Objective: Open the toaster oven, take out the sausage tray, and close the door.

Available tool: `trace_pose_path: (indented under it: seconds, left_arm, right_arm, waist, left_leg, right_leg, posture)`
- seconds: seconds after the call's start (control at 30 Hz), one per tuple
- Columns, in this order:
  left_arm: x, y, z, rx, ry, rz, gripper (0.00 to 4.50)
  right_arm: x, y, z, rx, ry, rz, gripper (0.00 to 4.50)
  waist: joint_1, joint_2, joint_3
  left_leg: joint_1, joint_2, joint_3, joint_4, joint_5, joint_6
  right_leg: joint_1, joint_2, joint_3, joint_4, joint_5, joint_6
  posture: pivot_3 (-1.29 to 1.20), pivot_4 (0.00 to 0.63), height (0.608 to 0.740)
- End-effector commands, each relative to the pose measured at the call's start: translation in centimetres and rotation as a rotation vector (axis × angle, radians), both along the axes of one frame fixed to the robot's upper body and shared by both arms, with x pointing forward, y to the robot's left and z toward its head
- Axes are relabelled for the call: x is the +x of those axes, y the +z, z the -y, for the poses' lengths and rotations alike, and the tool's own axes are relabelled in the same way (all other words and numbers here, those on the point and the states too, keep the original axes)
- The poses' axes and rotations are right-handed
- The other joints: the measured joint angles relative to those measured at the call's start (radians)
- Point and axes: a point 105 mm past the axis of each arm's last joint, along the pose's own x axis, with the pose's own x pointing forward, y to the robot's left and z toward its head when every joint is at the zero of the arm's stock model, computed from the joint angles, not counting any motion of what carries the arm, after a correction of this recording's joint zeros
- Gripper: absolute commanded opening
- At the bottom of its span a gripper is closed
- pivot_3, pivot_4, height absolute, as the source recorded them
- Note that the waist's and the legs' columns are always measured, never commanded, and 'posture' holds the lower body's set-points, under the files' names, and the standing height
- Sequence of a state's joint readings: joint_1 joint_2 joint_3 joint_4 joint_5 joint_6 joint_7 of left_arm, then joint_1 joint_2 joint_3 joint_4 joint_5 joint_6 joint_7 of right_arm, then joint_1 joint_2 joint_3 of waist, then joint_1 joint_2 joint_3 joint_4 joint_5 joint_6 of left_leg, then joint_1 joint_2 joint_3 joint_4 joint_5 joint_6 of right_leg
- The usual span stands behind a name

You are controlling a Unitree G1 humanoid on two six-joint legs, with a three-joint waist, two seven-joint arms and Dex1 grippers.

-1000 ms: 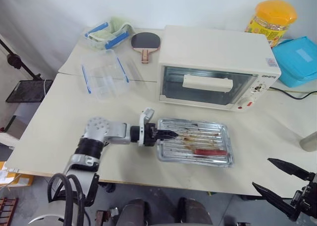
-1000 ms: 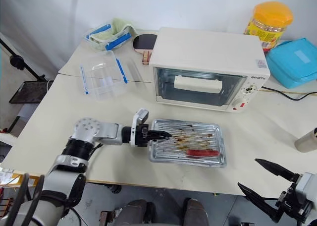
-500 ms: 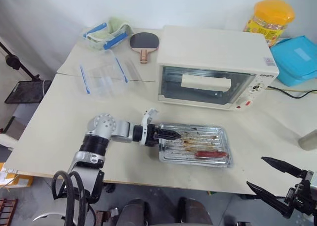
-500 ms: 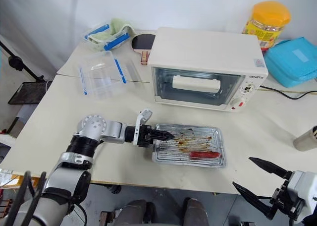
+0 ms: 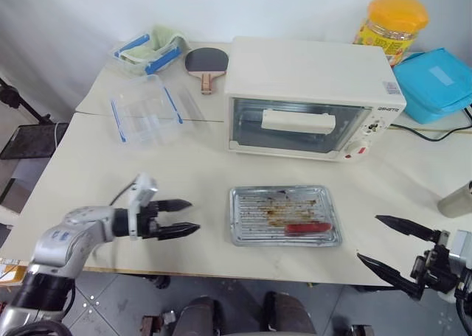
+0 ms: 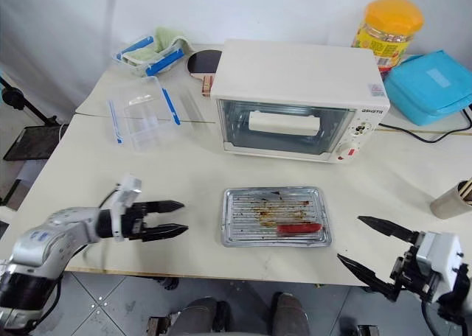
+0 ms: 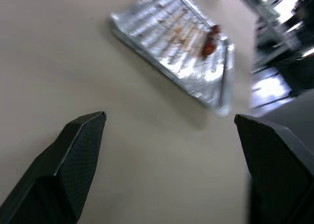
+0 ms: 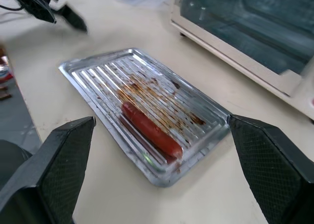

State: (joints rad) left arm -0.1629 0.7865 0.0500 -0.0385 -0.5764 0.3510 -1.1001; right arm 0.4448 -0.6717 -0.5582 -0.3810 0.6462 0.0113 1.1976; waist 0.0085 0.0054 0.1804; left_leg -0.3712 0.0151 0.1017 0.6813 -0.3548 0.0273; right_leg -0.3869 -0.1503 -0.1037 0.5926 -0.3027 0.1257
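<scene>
Sausage tray (image 5: 284, 216) out on counter (image 5: 199, 174), door (image 5: 295, 126) shut; both jaws spread, empty. Simply stay clear.

Clear container (image 5: 146, 113), paddle (image 5: 204, 61) — yellow-lidded jar (image 5: 391, 21), blue bag (image 5: 436, 79)

The sausage tray (image 6: 276, 217) lies on the worktop (image 6: 184, 174) before the shut toaster oven (image 6: 299, 100), both end effectors spread apart, empty.
</scene>
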Motion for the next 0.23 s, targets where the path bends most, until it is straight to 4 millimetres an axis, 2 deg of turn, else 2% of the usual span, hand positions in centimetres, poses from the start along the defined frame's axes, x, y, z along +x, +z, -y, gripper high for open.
trace_pose_path:
  seconds: [0.03, 0.1, 0.23]
  left_arm:
    - [-0.4, 0.8, -1.4, 0.135, -0.07, 0.256, 4.45]
    - [-0.4, 0.6, -2.4, 0.173, -0.06, 0.298, 4.45]
    - [-0.4, 0.6, -2.8, 0.156, -0.05, 0.317, 4.45]
  right_arm:
    - [0.1, 0.6, 0.0, -0.01, 0.046, 0.003, 4.5]
    - [0.3, 0.7, -0.2, -0.025, 0.086, -0.008, 4.5]
    - [0.8, 0.7, 0.0, -0.034, 0.105, -0.008, 4.5]
  waist:
    - [0.009, 0.0, 0.0]
    - [0.014, 0.0, 0.0]
    - [0.016, 0.0, 0.0]
  left_leg:
    - [0.0, 0.0, 0.0, 0.0, 0.0, 0.001]
    - [0.0, 0.0, 0.001, 0.0, 0.0, 0.004]
    - [0.0, 0.0, 0.004, 0.0, 0.0, 0.01]
  right_leg:
    - [0.0, 0.0, 0.0, 0.0, 0.0, 0.0]
    - [0.0, 0.0, -0.001, 0.0, 0.0, 0.0]
    - [-0.002, 0.001, -0.004, 0.003, 0.001, 0.001]
  posture:
    - [0.0, 0.15, 0.74]
    - [0.0, 0.15, 0.74]
    - [0.0, 0.15, 0.74]
